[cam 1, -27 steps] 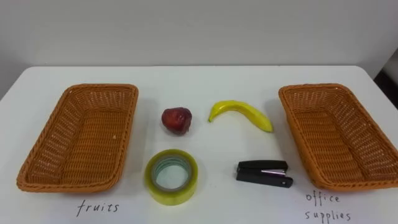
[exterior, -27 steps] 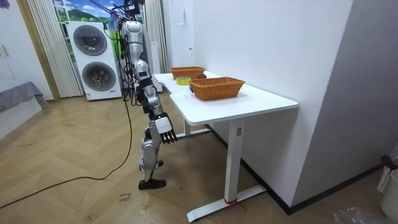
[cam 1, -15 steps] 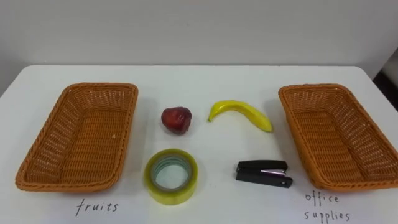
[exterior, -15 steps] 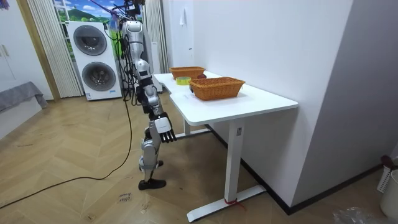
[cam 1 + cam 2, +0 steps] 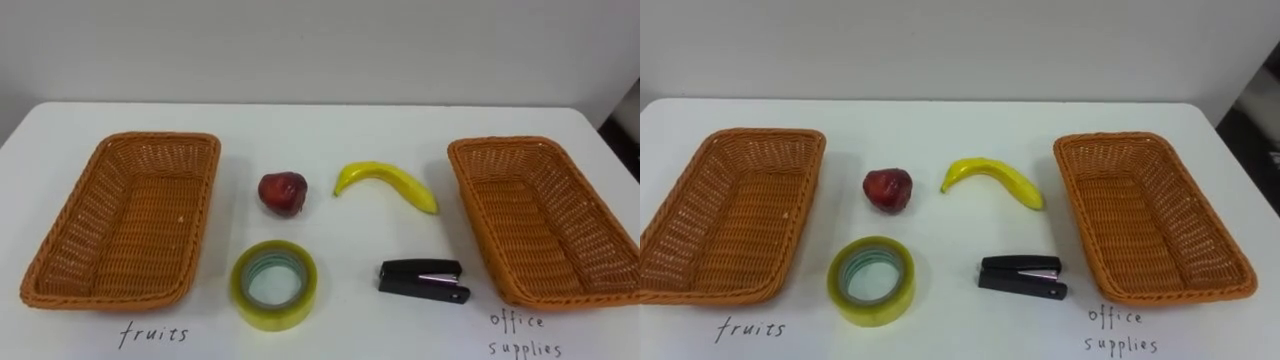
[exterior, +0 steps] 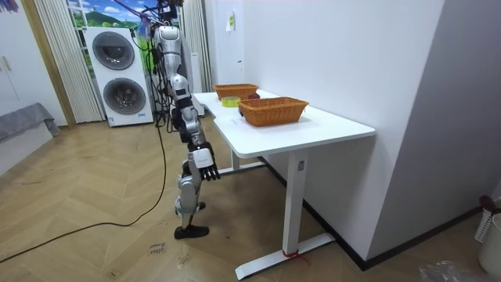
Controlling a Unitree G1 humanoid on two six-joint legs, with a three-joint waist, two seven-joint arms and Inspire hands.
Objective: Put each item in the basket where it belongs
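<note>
The apple [image 5: 284, 192] and banana [image 5: 387, 184] lay mid-table, with the tape roll [image 5: 275, 284] and stapler [image 5: 423, 280] nearer the robot — all on the table [image 5: 320, 128] between the left basket [image 5: 205, 215] and right basket [image 5: 468, 205]. The right hand [image 6: 205, 164] hung below the tabletop — fingers loose, holding nothing.

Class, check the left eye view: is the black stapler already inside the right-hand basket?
No, the black stapler lies on the white table just left of the right-hand basket, outside its rim.
</note>
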